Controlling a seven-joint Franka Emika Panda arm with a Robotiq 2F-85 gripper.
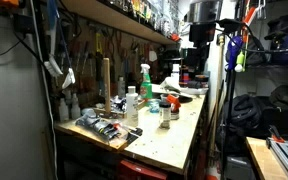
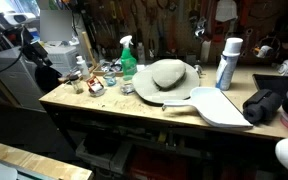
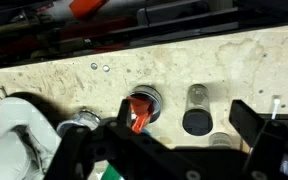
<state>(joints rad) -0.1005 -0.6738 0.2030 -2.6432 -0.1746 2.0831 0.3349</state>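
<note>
The gripper (image 3: 169,158) hangs open and empty over the counter (image 3: 234,70), near its end edge. The small jar (image 3: 142,106) stands upright just ahead, in line with the gap between the jaws, slightly off centre.

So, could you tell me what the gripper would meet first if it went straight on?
Probably the small round jar with the orange piece, standing almost centred ahead of the open gripper on the workbench; depth is unclear.
</note>
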